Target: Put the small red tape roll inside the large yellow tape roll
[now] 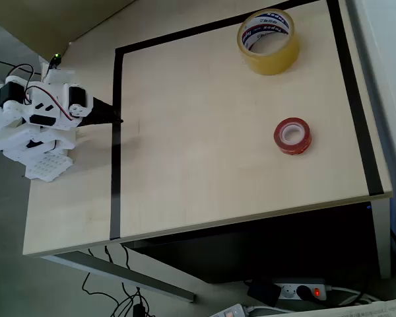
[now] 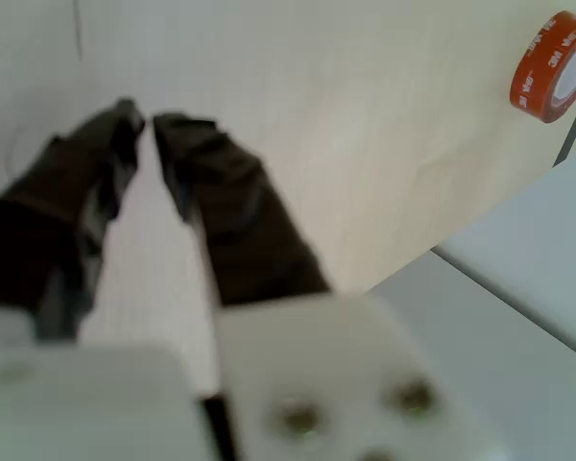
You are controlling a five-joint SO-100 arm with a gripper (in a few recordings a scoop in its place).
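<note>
The small red tape roll [image 1: 292, 136] lies flat on the right part of the pale wooden table, and the wrist view shows it at the upper right edge [image 2: 555, 65]. The large yellow tape roll [image 1: 268, 41] lies flat at the back of the table, above and slightly left of the red one in the overhead view. My gripper [image 1: 117, 119] is far to the left, over the black tape line, and points right toward the rolls. Its dark fingers [image 2: 216, 202] meet at the tips with nothing between them.
A black tape line [image 1: 116, 145] frames a rectangle on the table; both rolls lie inside it. The arm's white base [image 1: 33, 122] stands at the table's left edge. The table's front edge [image 1: 251, 214] drops to a floor with cables and a power strip [image 1: 297, 290].
</note>
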